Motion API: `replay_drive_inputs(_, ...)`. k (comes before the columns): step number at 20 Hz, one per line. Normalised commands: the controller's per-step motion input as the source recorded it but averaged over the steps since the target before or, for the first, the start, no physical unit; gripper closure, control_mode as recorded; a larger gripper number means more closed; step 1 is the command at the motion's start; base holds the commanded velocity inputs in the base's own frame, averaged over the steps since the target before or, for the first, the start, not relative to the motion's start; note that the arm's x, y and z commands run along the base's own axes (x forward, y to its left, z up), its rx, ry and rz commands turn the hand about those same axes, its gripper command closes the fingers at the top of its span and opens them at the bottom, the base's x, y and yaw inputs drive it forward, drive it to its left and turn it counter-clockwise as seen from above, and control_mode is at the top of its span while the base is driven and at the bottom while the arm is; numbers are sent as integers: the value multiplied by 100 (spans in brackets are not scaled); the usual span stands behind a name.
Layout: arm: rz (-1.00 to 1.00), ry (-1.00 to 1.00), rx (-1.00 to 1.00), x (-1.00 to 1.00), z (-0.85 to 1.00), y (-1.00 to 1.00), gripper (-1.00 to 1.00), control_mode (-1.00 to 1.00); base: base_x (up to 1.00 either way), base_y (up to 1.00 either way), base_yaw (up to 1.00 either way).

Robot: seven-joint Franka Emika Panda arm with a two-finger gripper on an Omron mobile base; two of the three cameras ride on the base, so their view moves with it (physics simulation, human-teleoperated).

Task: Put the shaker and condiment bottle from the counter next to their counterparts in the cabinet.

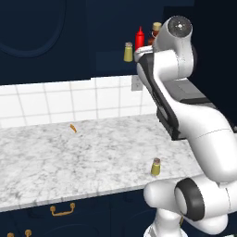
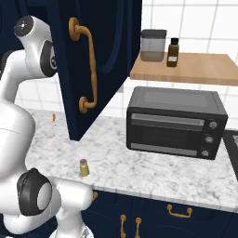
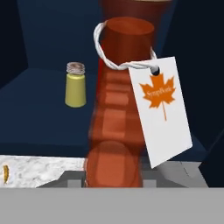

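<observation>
Filling our hand view, the condiment bottle is hiding the gripper's fingertips, so we cannot tell its grip. We are seeing it inside the cabinet, near a yellow shaker and red squeeze bottle. Another shaker is standing on the counter.

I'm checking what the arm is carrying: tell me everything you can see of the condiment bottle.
The condiment bottle is a tall, dark red-brown ribbed bottle, glassy-looking, seen close from its base toward the neck in the hand view. White twisted string loops its narrow neck, holding a white tag printed with an orange maple leaf. In the left base view its tan cap shows by the cabinet shelf, behind the arm. It sits at the gripper, apparently held; the fingertips are hidden.
</observation>
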Motion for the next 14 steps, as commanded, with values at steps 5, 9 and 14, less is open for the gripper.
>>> replay_drive_inputs(5,0,-5,0,32,0,-2,100,-100,0,0,0)
replay_drive_inputs(9,0,-2,1,21,0,-6,100,-100,0,0,0)
replay_drive_inputs(14,0,0,7,25,0,-11,100,-100,0,0,0)
